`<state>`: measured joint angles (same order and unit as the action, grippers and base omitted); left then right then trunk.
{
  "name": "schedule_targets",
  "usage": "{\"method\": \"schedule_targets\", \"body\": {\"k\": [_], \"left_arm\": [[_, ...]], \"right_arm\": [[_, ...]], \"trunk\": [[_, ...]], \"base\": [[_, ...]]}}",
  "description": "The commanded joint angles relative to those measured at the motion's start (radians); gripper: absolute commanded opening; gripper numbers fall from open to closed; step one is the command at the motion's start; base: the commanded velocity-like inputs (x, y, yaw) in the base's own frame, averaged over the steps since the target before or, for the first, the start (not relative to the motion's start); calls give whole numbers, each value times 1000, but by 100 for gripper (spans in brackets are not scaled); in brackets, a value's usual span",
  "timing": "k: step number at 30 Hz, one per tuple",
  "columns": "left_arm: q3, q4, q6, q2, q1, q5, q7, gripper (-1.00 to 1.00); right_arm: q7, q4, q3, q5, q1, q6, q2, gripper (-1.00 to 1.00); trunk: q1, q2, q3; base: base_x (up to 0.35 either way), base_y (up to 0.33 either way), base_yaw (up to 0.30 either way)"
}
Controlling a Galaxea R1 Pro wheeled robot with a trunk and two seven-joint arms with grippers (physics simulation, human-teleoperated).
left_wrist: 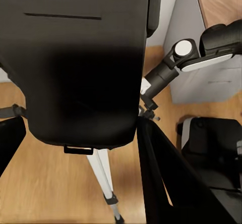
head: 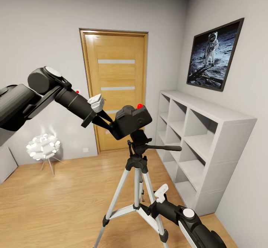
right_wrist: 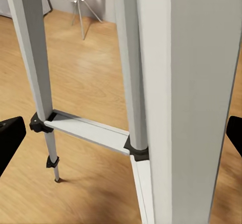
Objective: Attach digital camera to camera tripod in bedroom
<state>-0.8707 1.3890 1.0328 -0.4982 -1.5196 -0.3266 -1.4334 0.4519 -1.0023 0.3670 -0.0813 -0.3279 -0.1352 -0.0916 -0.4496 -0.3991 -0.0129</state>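
The left claw, clamped on the camera, holds it just above the tripod head; mounting is underway. Next it needs a straight, level lowering. The right claw sits at a tripod leg, grip unclear.

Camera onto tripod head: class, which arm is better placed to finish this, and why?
Left. Its gripper holds the camera just above the tripod head. The right gripper sits low at a tripod leg.

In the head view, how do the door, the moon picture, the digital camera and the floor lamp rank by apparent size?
1. Wooden door, largest.
2. Astronaut moon picture.
3. Digital camera and white floor lamp: they look alike; the camera is nearer, so no ranking.
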Motion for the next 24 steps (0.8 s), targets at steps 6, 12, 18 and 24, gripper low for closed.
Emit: {"method": "schedule_targets", "body": {"k": [6,12,18,24], "left_arm": [[-29,-18,9,2,-44,-17,0,-100],[-77,-56,14,7,-102,-30,0,-100],[-179,-113,14,17,-176,-69,1,-100],[-239,-150,14,28,-226,-90,0,-100]], "right_arm": [[1,-1,3,-7,0,-9,-1,100],[0,-1,5,-7,0,-11,0,100],[0,-1,5,-6,0,-11,0,100],[1,-1,5,-6,0,-10,-4,100]], "trunk": [[0,-1,1],[0,-1,1],[0,-1,1],[0,-1,1]], "base": [[0,0,0],[0,0,0],[0,0,0],[0,0,0]]}}
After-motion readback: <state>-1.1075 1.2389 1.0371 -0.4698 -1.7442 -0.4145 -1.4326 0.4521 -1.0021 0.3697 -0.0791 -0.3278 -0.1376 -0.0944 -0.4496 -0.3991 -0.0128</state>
